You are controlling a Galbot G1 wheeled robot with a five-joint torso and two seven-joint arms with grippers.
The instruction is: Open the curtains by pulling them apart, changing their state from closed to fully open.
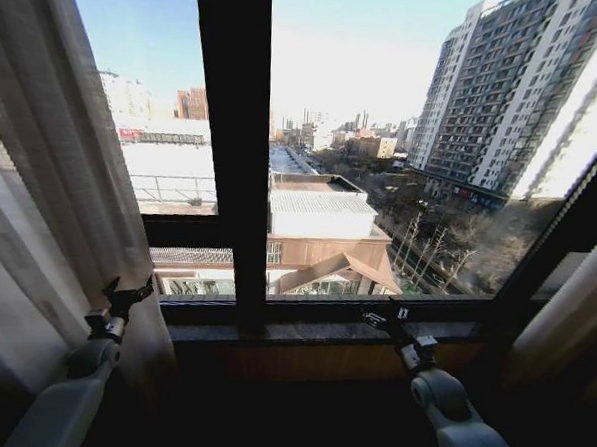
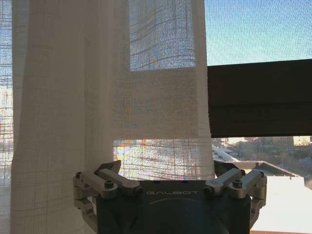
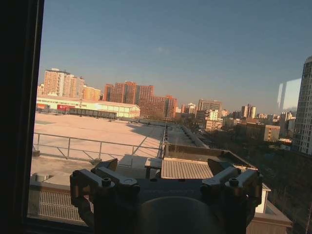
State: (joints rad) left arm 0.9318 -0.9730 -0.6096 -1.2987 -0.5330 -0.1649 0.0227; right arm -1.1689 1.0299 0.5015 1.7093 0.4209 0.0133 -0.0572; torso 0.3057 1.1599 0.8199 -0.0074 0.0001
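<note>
- Sheer white-cream pleated curtains [image 1: 51,170]: one translucent panel hangs gathered at the left side of the window, reaching from the top of the head view down past the sill; a second pale fabric panel [image 1: 574,308] hangs at the far right edge.
- Window glass between the two panels: uncovered, showing a blue sky, low roofs and tall apartment blocks.
- Dark vertical window mullion [image 1: 231,140]: stands between the left pane and the wider right pane, meeting a dark horizontal frame bar below.
- Brown window sill [image 1: 313,332]: runs beneath the frame, between the two arms.
- Left pincer [image 1: 126,297]: raised on its grey arm at lower left, just beside the inner edge of the left curtain panel; its fingers are spread apart and hold nothing.
- Left wrist view: the woven curtain fabric [image 2: 97,97] hangs directly ahead of the left pincer [image 2: 165,168], covering most of the pane; the fingers appear clear of the cloth.
- Right pincer [image 1: 382,316]: lifted over the sill at lower right, near the glass and well apart from both panels; its fingers [image 3: 111,165] stand apart, empty, facing the open view.
</note>
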